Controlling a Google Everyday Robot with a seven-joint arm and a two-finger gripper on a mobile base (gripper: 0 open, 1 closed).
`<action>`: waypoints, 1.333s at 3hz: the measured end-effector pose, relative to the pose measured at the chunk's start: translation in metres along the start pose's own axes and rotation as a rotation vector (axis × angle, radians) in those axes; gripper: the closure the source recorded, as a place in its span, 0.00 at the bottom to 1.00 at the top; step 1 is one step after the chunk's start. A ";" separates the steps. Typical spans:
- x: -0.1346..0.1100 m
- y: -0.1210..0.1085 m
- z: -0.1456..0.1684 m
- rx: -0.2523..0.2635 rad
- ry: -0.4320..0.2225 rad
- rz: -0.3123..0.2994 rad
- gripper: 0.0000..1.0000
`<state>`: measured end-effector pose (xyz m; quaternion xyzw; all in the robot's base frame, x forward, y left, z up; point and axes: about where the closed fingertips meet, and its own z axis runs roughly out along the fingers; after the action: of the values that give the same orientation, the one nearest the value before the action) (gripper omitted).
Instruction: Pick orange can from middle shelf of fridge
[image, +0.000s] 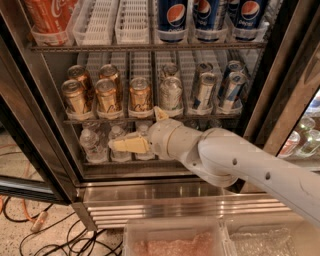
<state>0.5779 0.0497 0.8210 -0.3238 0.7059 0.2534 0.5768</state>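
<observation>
Several copper-orange cans stand in the left lanes of the middle shelf (150, 119) of the fridge (45, 125); the nearest one (140, 94) is in the third lane's front. My gripper (134, 127) is just below and in front of that can, at the shelf's front edge. It is open and empty: one beige finger (127, 145) points left in front of the water bottles, the other (161, 114) points up beside the silver-white can (171, 92). It touches no can.
Slim blue-and-silver cans (204, 90) fill the right lanes. Pepsi cans (175, 15) and Coca-Cola cans (47, 15) stand on the rack above. Small water bottles (92, 145) sit below. The glass door (20, 165) hangs open at left. Cables (30, 225) lie on the floor.
</observation>
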 end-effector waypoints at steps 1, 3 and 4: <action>0.001 -0.003 0.010 0.050 -0.064 0.008 0.00; -0.007 -0.020 0.021 0.116 -0.149 -0.036 0.00; -0.011 -0.028 0.023 0.122 -0.162 -0.059 0.00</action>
<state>0.6153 0.0497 0.8276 -0.2871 0.6612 0.2184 0.6578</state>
